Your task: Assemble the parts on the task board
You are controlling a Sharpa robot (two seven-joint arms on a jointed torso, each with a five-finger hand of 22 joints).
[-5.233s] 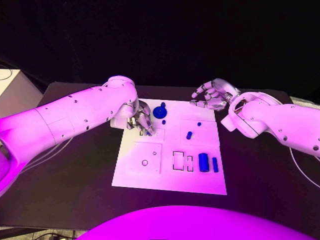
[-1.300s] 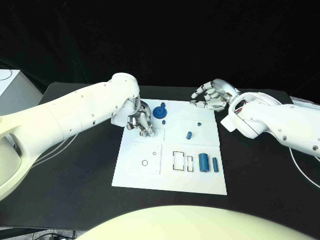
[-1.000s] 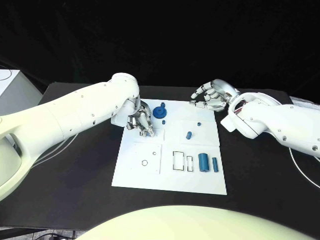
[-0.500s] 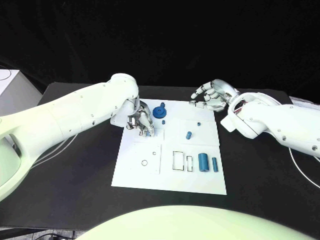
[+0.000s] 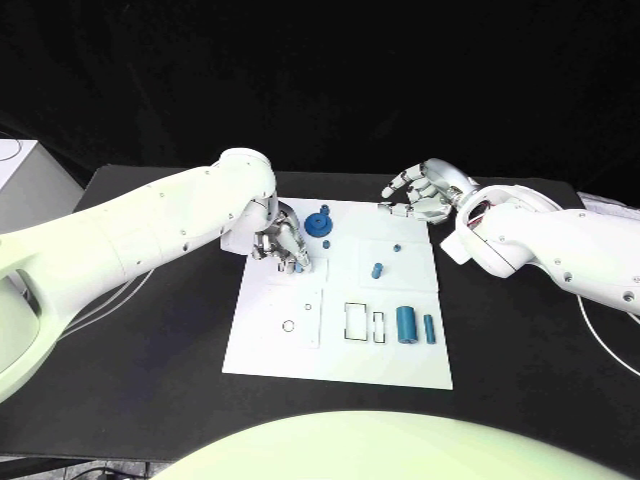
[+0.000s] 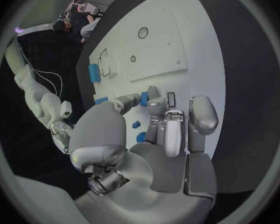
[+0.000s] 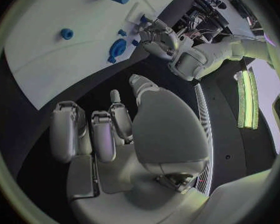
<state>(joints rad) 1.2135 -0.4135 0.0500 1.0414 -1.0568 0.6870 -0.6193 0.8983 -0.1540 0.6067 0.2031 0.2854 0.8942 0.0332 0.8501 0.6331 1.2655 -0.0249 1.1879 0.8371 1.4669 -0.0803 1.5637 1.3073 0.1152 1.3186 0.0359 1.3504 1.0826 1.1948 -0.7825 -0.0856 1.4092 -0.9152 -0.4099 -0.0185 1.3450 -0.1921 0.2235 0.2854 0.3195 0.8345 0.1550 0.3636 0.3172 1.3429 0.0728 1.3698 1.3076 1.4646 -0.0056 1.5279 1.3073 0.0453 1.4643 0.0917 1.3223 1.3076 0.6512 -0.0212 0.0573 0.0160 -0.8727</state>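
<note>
The white task board [image 5: 335, 350] lies mid-table. My left hand [image 5: 280, 243] hovers over its far left part and pinches a small blue part [image 6: 144, 98] between thumb and fingertips. Just beside that hand stands a blue gear-shaped part [image 5: 320, 224], also seen in the right wrist view [image 7: 117, 49]. Two small blue pieces [image 5: 378, 269] [image 5: 397, 246] lie on the board's right half. Two blue cylinders [image 5: 407, 324] [image 5: 430, 329] lie near the right edge, next to outlined slots [image 5: 358, 320]. My right hand [image 5: 424, 192] hangs off the board's far right corner, fingers loosely bent and apart, holding nothing.
Round holes [image 5: 289, 325] mark the board's near left panel. A white box [image 5: 3, 185] stands at the table's left edge. A thin cable [image 5: 597, 335] runs over the black table on the right, under my right arm.
My left hand has shifted only slightly over the board's far left part, still pinching the small part. The right hand and the loose parts have stayed put.
</note>
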